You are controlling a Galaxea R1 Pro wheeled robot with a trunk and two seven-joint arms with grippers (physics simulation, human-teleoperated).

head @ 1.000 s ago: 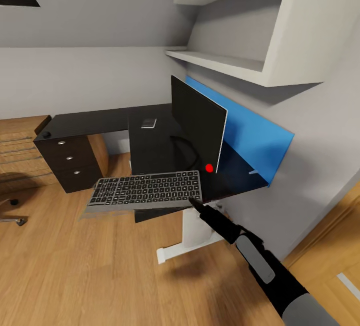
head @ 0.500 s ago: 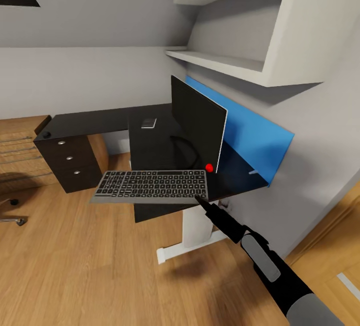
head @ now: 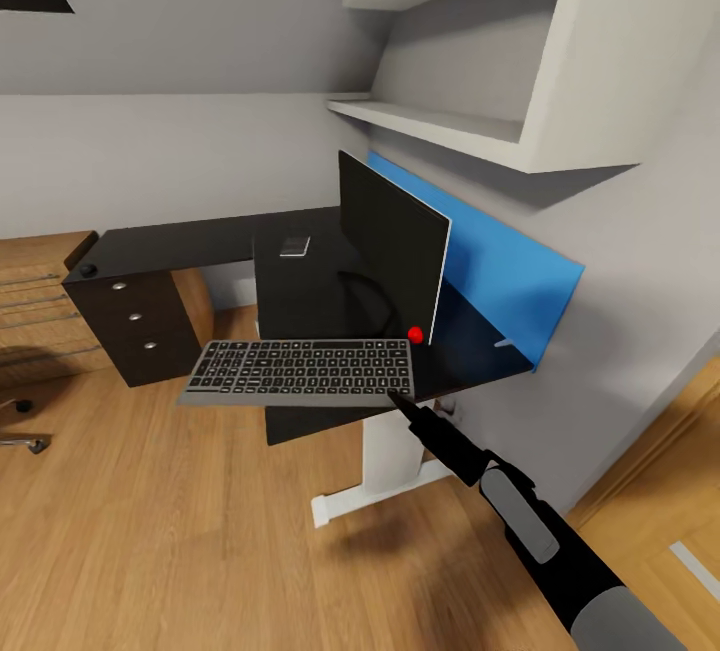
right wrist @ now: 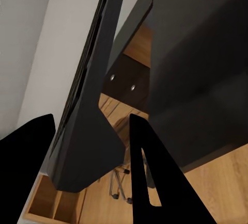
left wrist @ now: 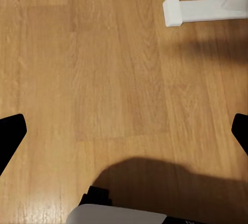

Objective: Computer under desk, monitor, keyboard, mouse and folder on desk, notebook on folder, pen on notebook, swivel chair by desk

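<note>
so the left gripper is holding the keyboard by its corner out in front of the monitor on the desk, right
Not the left one. The head view shows the right gripper shut on the near corner of the keyboard, held in front of the monitor at the edge of the desk. The left gripper hangs open over bare wood floor in the left wrist view.

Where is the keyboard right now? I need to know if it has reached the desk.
In the head view the keyboard is held at its right end by the right gripper, over the desk's near edge, in front of the monitor.
</note>
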